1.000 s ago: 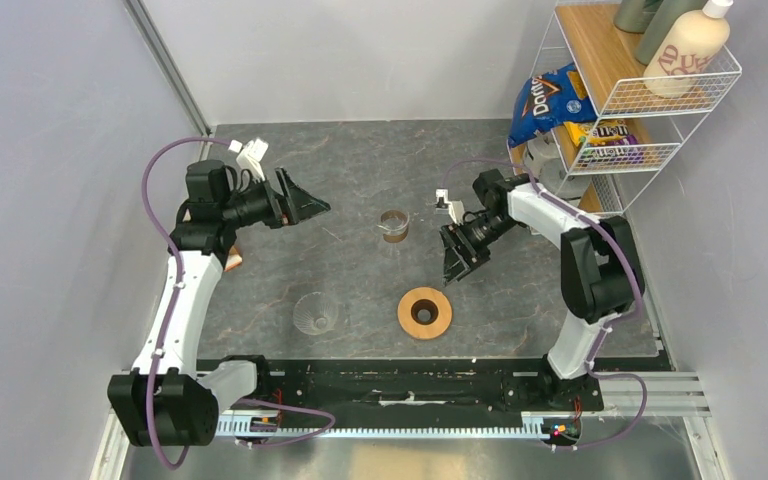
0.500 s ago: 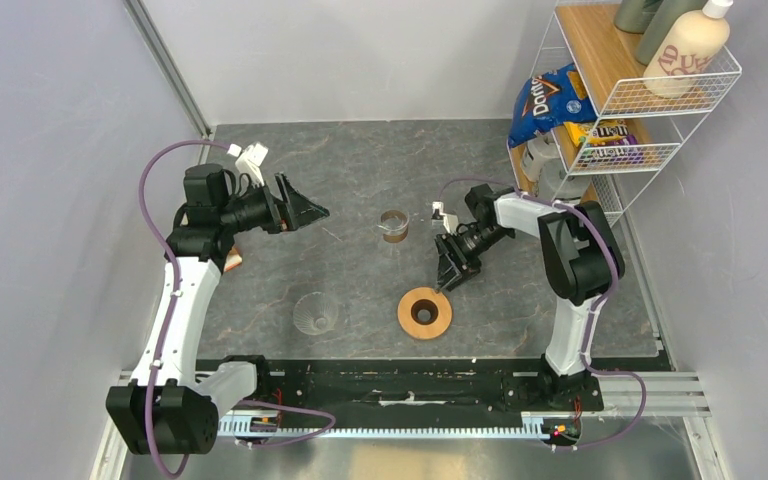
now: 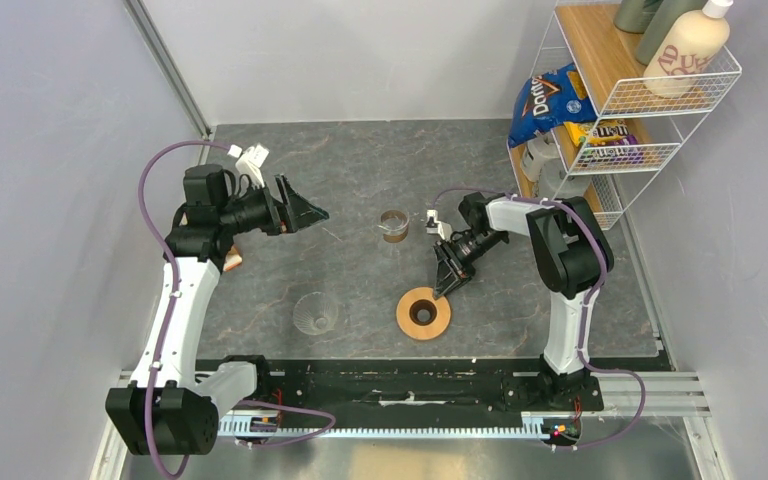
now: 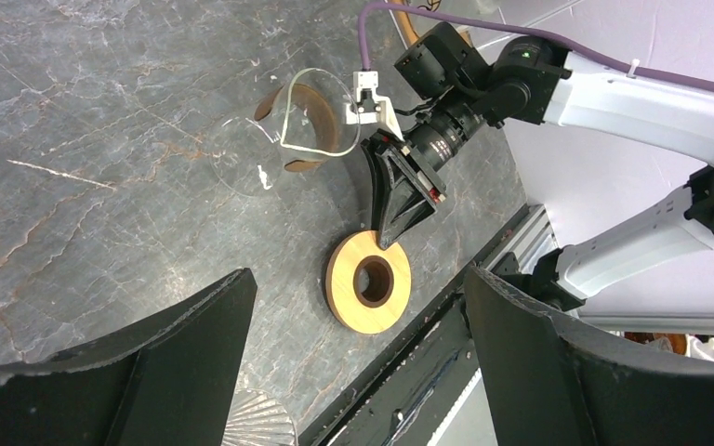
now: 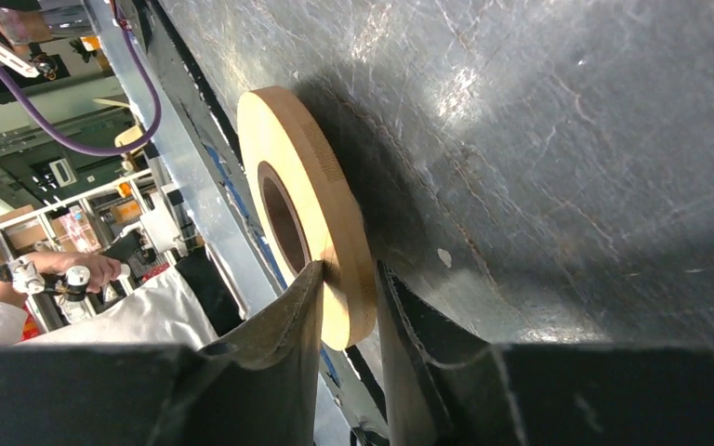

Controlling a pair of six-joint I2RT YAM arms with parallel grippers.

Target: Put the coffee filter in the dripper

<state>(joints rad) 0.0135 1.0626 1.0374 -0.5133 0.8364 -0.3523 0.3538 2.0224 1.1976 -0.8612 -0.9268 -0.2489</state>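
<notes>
1. On the near middle of the desk [image 3: 360,170], grips the wooden ring's [image 3: 438,321] far rim with the right gripper [image 3: 443,289].
2. Holds the left gripper [image 3: 312,208] released, raised at far left.
3. Shows the glass cone [image 3: 317,313] lying left of the ring, apart.

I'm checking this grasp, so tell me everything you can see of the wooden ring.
The wooden ring is a flat, thick disc of smooth light-brown wood with a round centre hole, darker inside. It lies on the dark marbled table, near its front edge. The right gripper pinches its far rim, fingers on either side and seemingly touching; whether that edge is lifted I cannot tell.
</notes>
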